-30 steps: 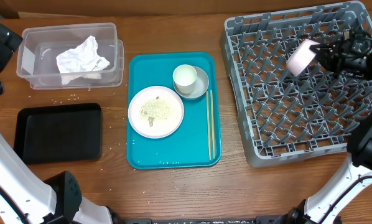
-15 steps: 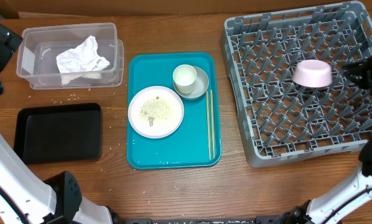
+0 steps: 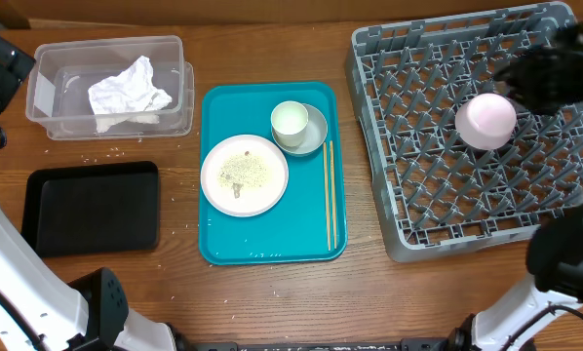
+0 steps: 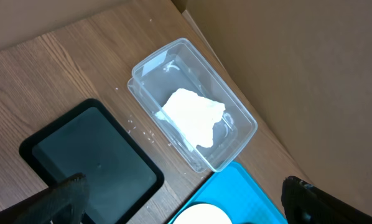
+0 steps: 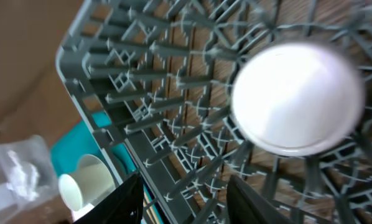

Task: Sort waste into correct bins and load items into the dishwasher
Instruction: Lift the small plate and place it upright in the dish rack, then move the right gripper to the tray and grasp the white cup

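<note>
Black tray [image 3: 92, 207] lower left, wood strip beside it | teal tray [image 3: 301, 214] centre, plate [image 3: 244, 175] and cup [image 3: 290, 120] inside its rim | we see pale bowl [image 3: 485, 121] on rack [image 3: 418, 195] pegs, upper right; right gripper [image 5: 183, 186] spread, clear of it | left gripper [image 4: 185, 186] spread wide, holding nothing; napkin [image 4: 192, 118] in tub [image 4: 232, 149] beyond

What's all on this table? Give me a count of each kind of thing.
white plate: 1
white cup: 1
bowls: 2 (grey bowl, pale pink bowl)
trays: 2 (teal tray, black tray)
clear tub: 1
dish rack: 1
napkin: 1
chopsticks: 2
Total: 11
</note>
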{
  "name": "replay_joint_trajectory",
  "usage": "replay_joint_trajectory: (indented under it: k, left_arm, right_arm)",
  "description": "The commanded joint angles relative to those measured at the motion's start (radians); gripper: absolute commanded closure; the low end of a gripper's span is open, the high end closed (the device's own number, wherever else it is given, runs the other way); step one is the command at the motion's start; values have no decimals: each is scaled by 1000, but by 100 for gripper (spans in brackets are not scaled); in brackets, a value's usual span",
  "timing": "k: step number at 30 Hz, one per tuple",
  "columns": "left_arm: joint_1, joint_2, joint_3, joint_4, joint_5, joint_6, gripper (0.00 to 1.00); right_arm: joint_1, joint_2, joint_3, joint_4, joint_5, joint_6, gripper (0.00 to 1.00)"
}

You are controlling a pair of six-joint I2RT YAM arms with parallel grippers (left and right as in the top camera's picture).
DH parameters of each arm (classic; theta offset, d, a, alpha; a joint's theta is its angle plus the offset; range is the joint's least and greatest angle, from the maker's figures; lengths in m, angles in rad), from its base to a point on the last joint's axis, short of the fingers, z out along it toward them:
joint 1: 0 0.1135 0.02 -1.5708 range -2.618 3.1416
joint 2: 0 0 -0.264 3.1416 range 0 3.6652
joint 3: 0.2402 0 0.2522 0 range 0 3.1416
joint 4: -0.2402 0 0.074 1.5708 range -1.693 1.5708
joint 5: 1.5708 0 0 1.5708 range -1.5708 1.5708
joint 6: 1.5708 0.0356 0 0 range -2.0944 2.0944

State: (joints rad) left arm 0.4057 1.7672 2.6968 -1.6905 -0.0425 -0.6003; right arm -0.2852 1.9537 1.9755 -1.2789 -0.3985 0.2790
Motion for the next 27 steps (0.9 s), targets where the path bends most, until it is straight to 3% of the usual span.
replay_joint_trajectory:
  k: [1, 4, 7, 9, 14, 19, 27]
  left_arm:
    - [-2, -21, 0, 1, -10, -6, 0]
    - [-2, -21, 0, 1, -10, -6, 0]
    - [-2, -21, 0, 1, -10, -6, 0]
    - [-2, -21, 0, 1, -10, -6, 0]
    - [-2, -21, 0, 1, -10, -6, 0]
    - [-2, -21, 0, 1, -10, -6, 0]
    - [-2, -21, 0, 1, -10, -6, 0]
  right_arm:
    - [93, 3, 6, 10, 27, -24, 55]
    - [261, 5, 6, 31, 24, -84, 48]
    - [407, 9, 6, 87, 88, -85, 24]
    - [507, 21, 6, 148, 142, -85, 16]
    - [693, 85, 6, 292, 221, -85, 13]
    - [816, 187, 6, 420, 273, -85, 19]
    - [929, 291, 6, 444, 452, -131, 23]
